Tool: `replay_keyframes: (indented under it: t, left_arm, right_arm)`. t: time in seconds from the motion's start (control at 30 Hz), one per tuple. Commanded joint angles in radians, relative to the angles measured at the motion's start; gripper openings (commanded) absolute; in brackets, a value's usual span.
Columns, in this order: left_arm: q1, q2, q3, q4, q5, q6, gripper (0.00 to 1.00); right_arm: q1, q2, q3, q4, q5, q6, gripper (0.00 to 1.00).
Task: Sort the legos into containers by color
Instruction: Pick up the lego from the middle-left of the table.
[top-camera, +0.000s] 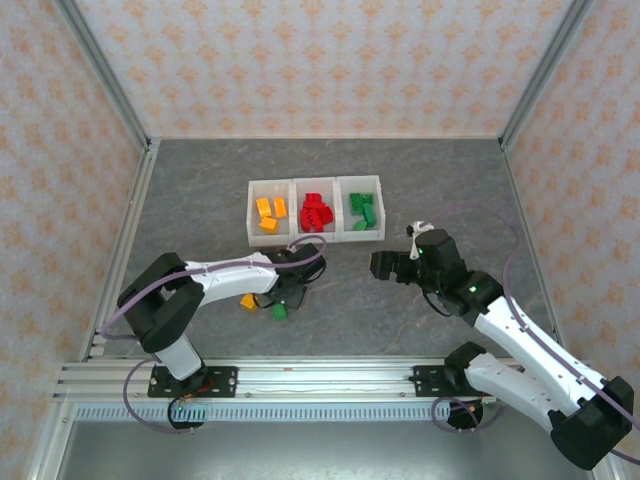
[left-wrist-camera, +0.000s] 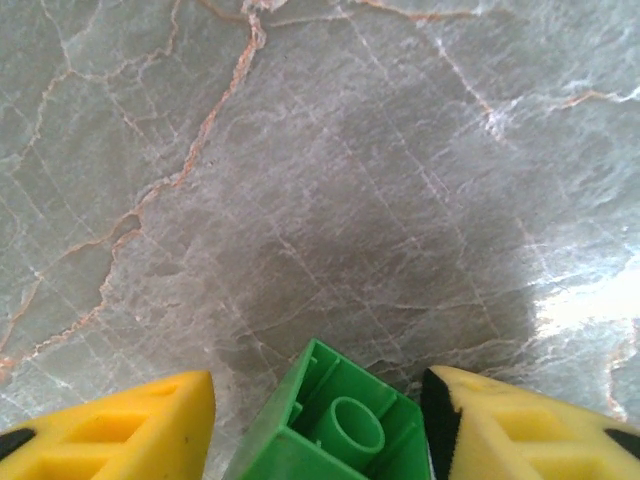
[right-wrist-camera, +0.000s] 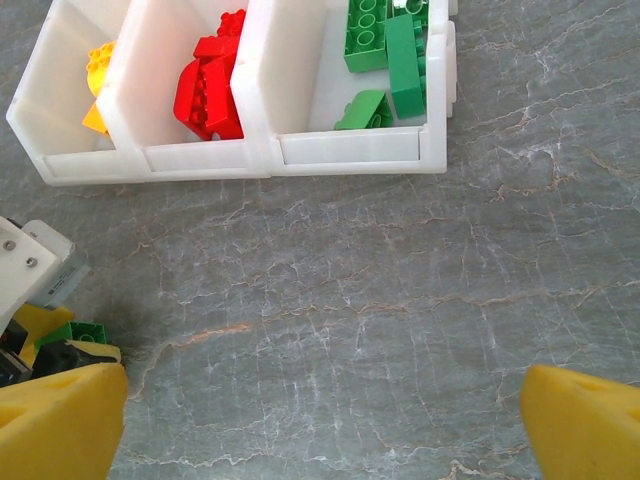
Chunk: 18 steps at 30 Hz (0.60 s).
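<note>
Inspecting the left gripper (left-wrist-camera: 318, 390) shows its yellow fingers (left-wrist-camera: 120, 430) standing narrow on either side of 1 green brick (left-wrist-camera: 335, 430), which lies on the grey marbled table (left-wrist-camera: 320, 180) near the arm bases. One pad sits against the brick and the other shows a sliver of table beside it, so whether the grip is firm cannot be told. The brick's hollow underside, with 1 round tube, faces the wrist camera, and its walls run at a slant to the pads.

The right gripper (right-wrist-camera: 325, 430) hangs wide apart and holds nothing, above bare table in front of the containers (right-wrist-camera: 350, 150). In the top view, 1 orange brick (top-camera: 247, 301) lies just beside the green one. The 3 joined bins already hold orange-yellow pieces on the left, red pieces (right-wrist-camera: 208, 85) in the middle and green pieces (right-wrist-camera: 400, 55) on the right.

Handling assessment: the brick is judged light, rigid and smooth-skinned, not fragile, but liable to swivel or squirt out under an off-square pinch. The 2 flat opposite side walls are the recommended hold, low on the body, clear of the studs and corners. With the slant noted, some rotation on contact is a risk. The step in hand appears to be the pick for the right-hand bin.
</note>
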Motion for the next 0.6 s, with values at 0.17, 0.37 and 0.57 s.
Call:
replay_keyframes:
  t: [0.17, 0.37, 0.57]
  left_arm:
    - [0.019, 0.035, -0.028, 0.014, -0.008, -0.040, 0.42]
    - [0.020, 0.027, -0.023, 0.036, -0.032, -0.056, 0.26]
    - [0.020, 0.025, 0.068, 0.018, -0.146, -0.092, 0.16]
  right_arm:
    - [0.008, -0.001, -0.012, 0.008, 0.035, 0.013, 1.00]
    - [0.008, 0.006, -0.013, 0.008, 0.038, 0.013, 1.00]
    - [0.008, 0.000, -0.012, 0.007, 0.043, 0.015, 1.00]
